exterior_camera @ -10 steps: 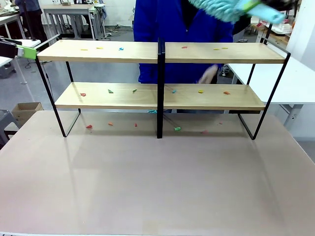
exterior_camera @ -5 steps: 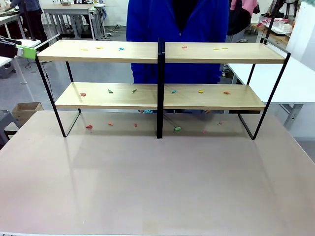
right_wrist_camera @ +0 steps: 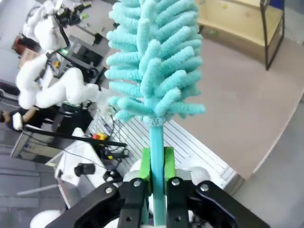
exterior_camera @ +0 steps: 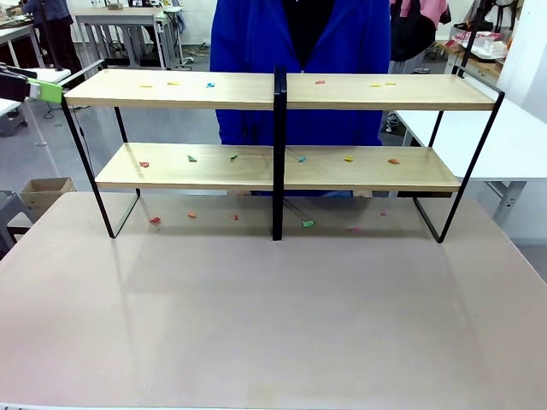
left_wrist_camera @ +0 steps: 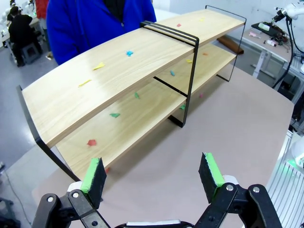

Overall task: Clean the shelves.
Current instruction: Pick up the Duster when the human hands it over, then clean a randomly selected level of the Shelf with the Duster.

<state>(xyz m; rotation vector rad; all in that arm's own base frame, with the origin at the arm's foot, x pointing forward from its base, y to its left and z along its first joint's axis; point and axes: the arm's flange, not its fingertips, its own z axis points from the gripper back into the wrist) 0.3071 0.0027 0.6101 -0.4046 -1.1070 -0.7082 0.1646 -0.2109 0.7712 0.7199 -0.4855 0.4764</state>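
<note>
Poised before the first sweep: fluffy teal duster (right_wrist_camera: pixel 153 71) clamped by its handle in the nearly closed right claw (right_wrist_camera: pixel 156 164), left claw (left_wrist_camera: pixel 152 172) wide open and empty, shelves (exterior_camera: pixel 282 90) mid-frame on the desk (exterior_camera: pixel 273 325), dotted with coloured scraps (exterior_camera: pixel 209 84) — next, likely carrying the duster to the top board.

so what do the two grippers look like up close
Both alike: the left gripper has black linked jaws with silver pivot pins and bright green pads at the tips. The right gripper has the same black jaws and green pads.

Lt-wood shelves (exterior_camera: pixel 239 90), teal duster (right_wrist_camera: pixel 154 61)
</note>
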